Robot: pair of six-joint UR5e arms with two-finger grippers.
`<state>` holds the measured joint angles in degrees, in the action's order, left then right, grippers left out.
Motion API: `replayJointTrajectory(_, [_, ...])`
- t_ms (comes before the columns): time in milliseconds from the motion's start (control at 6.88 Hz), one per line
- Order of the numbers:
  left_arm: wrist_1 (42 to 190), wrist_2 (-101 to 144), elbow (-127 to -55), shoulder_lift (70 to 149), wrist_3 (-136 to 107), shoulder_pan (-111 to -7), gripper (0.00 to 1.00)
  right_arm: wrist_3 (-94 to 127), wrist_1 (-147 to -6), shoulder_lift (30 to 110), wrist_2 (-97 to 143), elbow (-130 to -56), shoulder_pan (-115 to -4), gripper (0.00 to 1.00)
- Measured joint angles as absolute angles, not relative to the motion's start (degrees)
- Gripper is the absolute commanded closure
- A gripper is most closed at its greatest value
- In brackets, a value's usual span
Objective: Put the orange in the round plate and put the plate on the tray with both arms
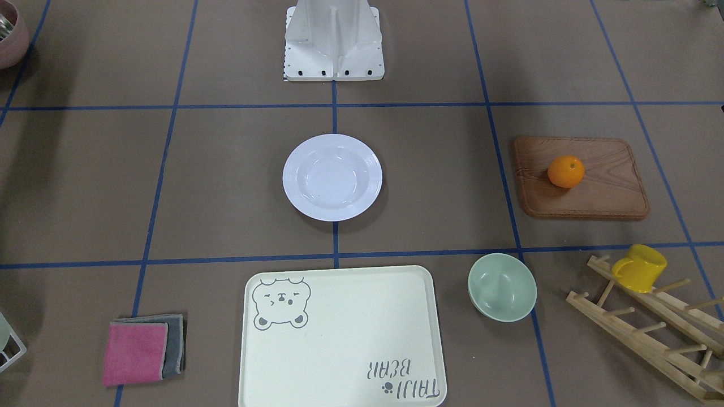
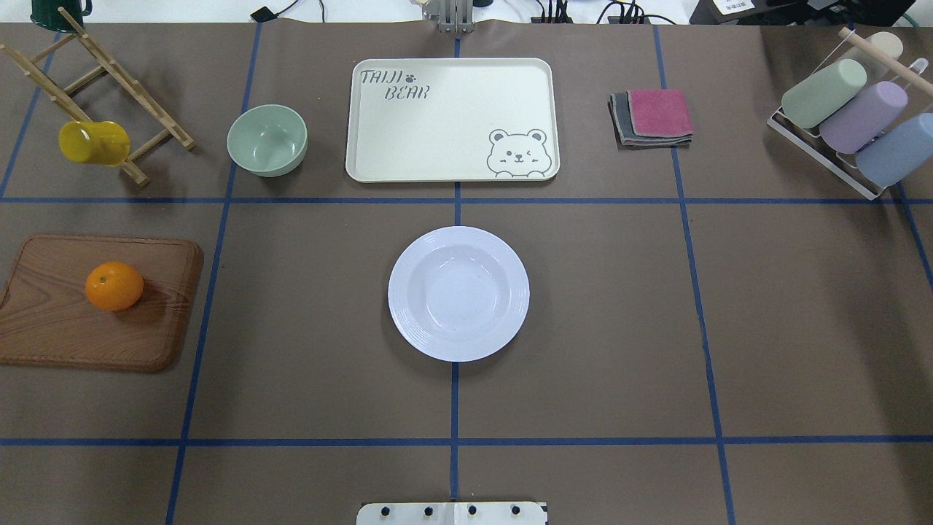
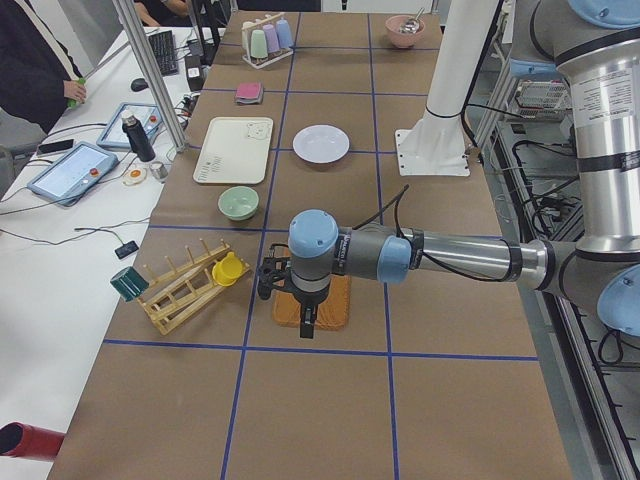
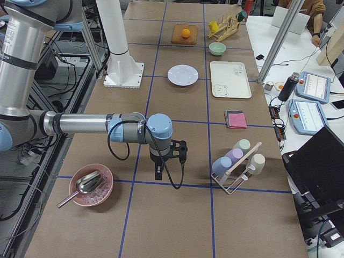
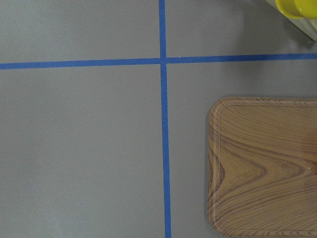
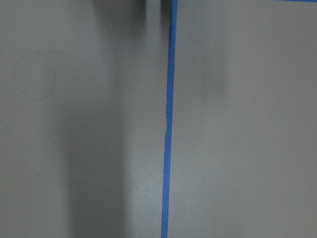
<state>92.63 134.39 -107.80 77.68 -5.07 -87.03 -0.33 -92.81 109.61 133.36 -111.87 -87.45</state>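
Note:
The orange rests on a brown wooden board at the table's left side. In the table's middle the white round plate stands empty. Beyond it lies the cream bear tray, also empty. My left gripper shows only in the exterior left view, hanging above the board's near end; I cannot tell whether it is open or shut. My right gripper shows only in the exterior right view, hanging over bare table far from the plate; its state I cannot tell either.
A pale green bowl sits left of the tray. A wooden rack carries a yellow mug. Folded cloths and a rack of pastel cups are on the right. A pink bowl with a spoon stands near my right arm.

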Motion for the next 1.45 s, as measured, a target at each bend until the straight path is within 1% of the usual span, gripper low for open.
replayJointTrajectory(727, [92.8, 140.6, -110.6, 78.3, -5.5, -86.4, 0.01, 0.0, -92.2, 108.9, 133.8, -114.2, -87.4, 0.0])
replayJointTrajectory(1018, [96.6, 142.0, -109.0, 83.2, -5.5, -86.2, 0.01, -0.1, -85.9, 105.7, 135.8, -113.2, -87.5, 0.0])
replayJointTrajectory(1455, [108.1, 147.5, -106.1, 85.3, -8.7, -84.9, 0.01, 2.2, -74.6, 104.1, 139.7, -110.7, -87.3, 0.0])
